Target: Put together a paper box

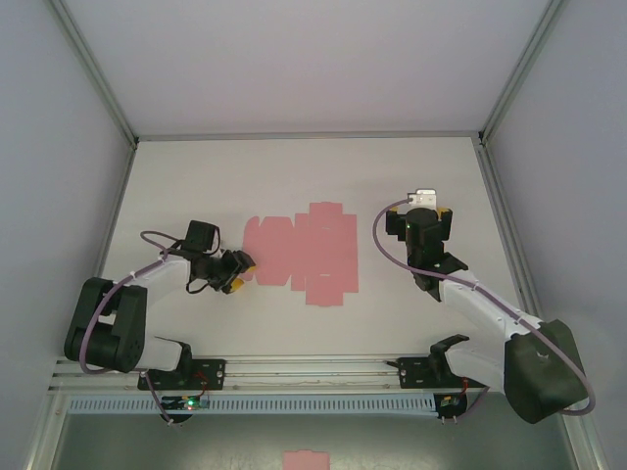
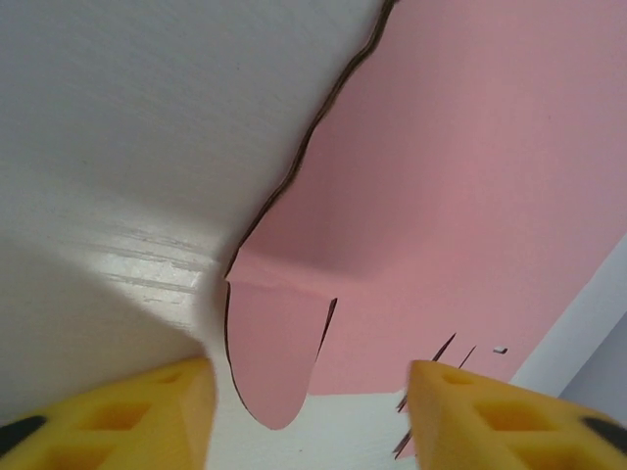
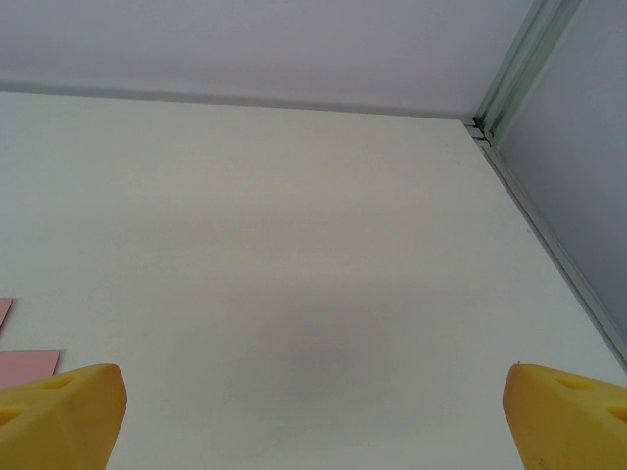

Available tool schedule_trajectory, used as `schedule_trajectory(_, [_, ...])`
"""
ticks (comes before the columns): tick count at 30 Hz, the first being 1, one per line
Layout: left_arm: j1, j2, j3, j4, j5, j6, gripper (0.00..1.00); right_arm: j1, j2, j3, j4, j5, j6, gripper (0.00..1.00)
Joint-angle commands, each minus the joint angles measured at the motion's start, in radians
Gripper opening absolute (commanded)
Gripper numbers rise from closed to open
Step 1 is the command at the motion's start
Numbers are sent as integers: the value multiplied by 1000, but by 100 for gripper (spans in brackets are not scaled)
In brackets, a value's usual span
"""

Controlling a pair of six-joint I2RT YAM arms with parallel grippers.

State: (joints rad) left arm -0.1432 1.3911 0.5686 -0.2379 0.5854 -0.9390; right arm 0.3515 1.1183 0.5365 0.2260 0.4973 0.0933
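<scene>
- Lying flat near the middle of the white table [image 1: 196, 176] is the paper box [image 1: 304, 253], a pink cut-out sheet with its many flaps spread out and none folded up that I can see from above.
- At the sheet's left edge sits the left hand [image 1: 242, 273], low over the table and pointing in toward the card.
- From the left wrist, the paper box [image 2: 470, 196] takes up the right side, and one rounded tab on its edge reaches down into the gap of the left hand [image 2: 312, 421].
- Its yellow fingers [image 2: 147, 411] stand apart on either side of that tab, at a middling width, and neither touches it.
- Well to the right of the sheet, the right hand [image 1: 420, 216] hangs over bare table, holding nothing.
- From the right wrist, the right hand [image 3: 313, 421] is spread wide, with a sliver of the pink paper box [image 3: 24, 364] at the left edge.
</scene>
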Motion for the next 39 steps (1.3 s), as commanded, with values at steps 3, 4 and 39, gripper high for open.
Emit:
schedule_trajectory(3, [-8, 46, -6, 99, -13, -60, 43, 15, -27, 20, -13, 16, -6, 98])
schedule_trajectory(4, [-8, 54, -9, 114, -12, -67, 41, 16, -31, 19, -13, 11, -4, 98])
schedule_trajectory(39, [-94, -430, -257, 738, -65, 65, 0, -174, -28, -54, -55, -864, 504, 98])
